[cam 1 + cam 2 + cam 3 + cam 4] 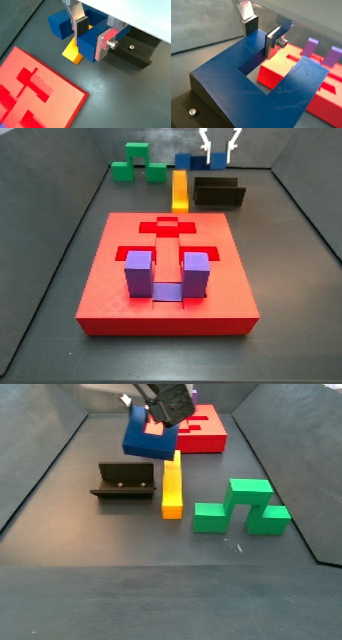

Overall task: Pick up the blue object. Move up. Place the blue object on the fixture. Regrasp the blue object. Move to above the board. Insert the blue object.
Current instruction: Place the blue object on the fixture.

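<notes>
The gripper [263,34] is clamped on one prong of the blue object [258,87], holding it raised near the fixture [127,481], evidently for regrasp placement.

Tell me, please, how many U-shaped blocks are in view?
3. The blue object is between the claw fingers, above the yellow bar. The purple block sits in the board. The green block lies beside the bar. None seems hidden.

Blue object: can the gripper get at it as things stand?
Likely yes: the gripper has its fingers either side of one prong of the blue object, nothing else between them; the yellow bar lies beside the block.
</notes>
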Tool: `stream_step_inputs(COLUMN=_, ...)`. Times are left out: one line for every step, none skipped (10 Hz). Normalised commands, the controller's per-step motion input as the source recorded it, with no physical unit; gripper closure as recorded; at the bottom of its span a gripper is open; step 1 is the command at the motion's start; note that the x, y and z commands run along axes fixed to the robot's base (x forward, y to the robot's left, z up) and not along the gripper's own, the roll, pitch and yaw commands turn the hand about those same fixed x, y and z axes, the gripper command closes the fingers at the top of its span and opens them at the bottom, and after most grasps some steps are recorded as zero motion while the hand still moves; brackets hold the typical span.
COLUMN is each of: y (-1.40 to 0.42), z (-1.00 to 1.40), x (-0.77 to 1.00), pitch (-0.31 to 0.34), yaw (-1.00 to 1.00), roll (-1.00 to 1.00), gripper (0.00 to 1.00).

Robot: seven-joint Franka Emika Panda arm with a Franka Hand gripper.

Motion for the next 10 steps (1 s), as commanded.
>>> stream_step_inputs(y=0.15, z=0.21, x=0.86, pitch=0.326, yaw=-0.03, roll=-0.57, gripper=1.0)
stream_step_inputs(y=0.14, z=0.18, x=0.85, pitch=0.297, yaw=0.0, roll=-0.66, gripper=1.0)
stream_step_inputs(y=0.16, z=0.12, x=0.83, pitch=0.263, yaw=0.0, roll=-0.71, gripper=1.0)
stream_step_inputs(y=0.33, z=-0.06, x=0.82, pitch=0.131, yaw=0.0, roll=-0.69, gripper=1.0)
stream_step_inputs(y=0.45, z=-0.23, x=0.83, pitch=0.026, yaw=0.0, roll=-0.52, gripper=1.0)
stream_step_inputs(y=0.46, z=-0.23, x=0.85, pitch=0.0, yaw=0.0, roll=-0.4, gripper=1.0)
stream_step_inputs(y=0.42, z=-0.18, x=0.9, pitch=0.0, yaw=0.0, roll=-0.37, gripper=1.0)
stream_step_inputs(y=0.27, z=-0.12, x=1.0, pitch=0.031, yaw=0.0, roll=-0.27, gripper=1.0)
stream_step_inputs(y=0.02, z=-0.12, x=1.0, pitch=0.186, yaw=0.0, roll=0.0, gripper=1.0)
stream_step_inputs(y=0.0, z=-0.18, x=1.0, pitch=0.306, yaw=0.09, roll=0.03, gripper=1.0)
